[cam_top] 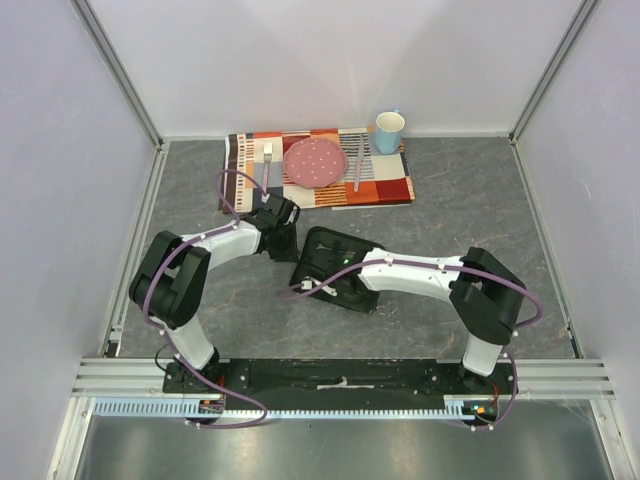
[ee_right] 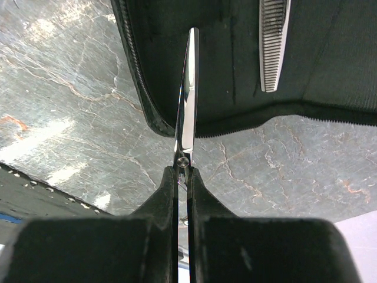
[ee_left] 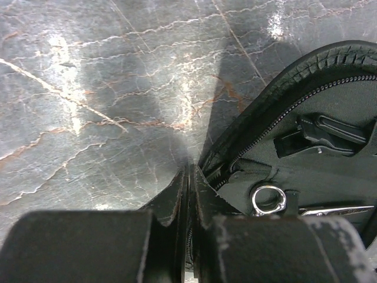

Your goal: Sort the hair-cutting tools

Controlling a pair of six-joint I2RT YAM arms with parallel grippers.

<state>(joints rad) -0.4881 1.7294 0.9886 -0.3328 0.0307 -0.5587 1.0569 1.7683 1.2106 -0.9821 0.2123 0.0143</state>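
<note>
Right pincer point(ee_right: 182, 171) clamped on the scissors point(ee_right: 187, 100) at the pivot, blades toward the case point(ee_right: 235, 71); left pincer point(ee_left: 189, 177) pinches its rim, steadying it, I judge.

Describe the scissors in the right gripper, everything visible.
The scissors are slim, polished silver metal, blades closed, pivot screw showing just above the right gripper, which is clamped on them edge-on. Tips point away, over the rim of the open black zip case. Handles are partly hidden; contact with the case cannot be told.
</note>
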